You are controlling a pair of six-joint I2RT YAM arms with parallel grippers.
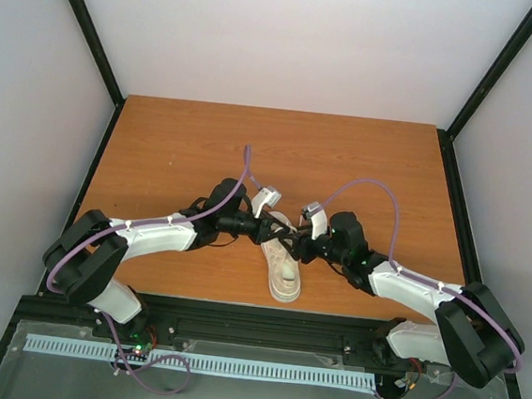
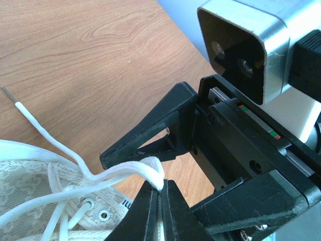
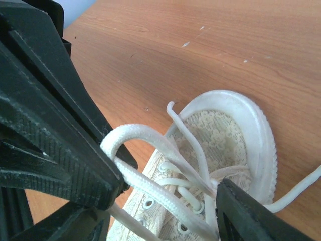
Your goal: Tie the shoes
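Top view, sneaker (image 1: 284,272): lies sole down on the wooden table (image 1: 176,153), at the middle of its near edge, pointing lengthwise away from the arm bases.
Top view, arms: both reach inward and meet over the sneaker's far end. The left gripper (image 1: 261,229) and right gripper (image 1: 297,247) are near each other, but the jaws are too small here to judge.
Left wrist, left gripper (image 2: 159,188): fingers pressed together, pinching the white lace loop (image 2: 143,168) at their tips.
Left wrist, right gripper's finger (image 2: 145,143): black, just above the loop; I cannot tell whether it touches.
Left wrist, wrist camera (image 2: 241,50): silver housing on the right arm, upper right.
Left wrist, loose lace end (image 2: 30,118): trails over the table, away from the sneaker (image 2: 30,196).
Right wrist, right gripper (image 3: 170,187): fingers (image 3: 60,140) wide apart, clamping nothing, with the laced eyelets between them.
Right wrist, lace loop (image 3: 125,133): arches up against the tip of the larger finger.
Right wrist, sneaker (image 3: 251,130): the rounded toe cap points away from the camera and rests on the table (image 3: 200,50).
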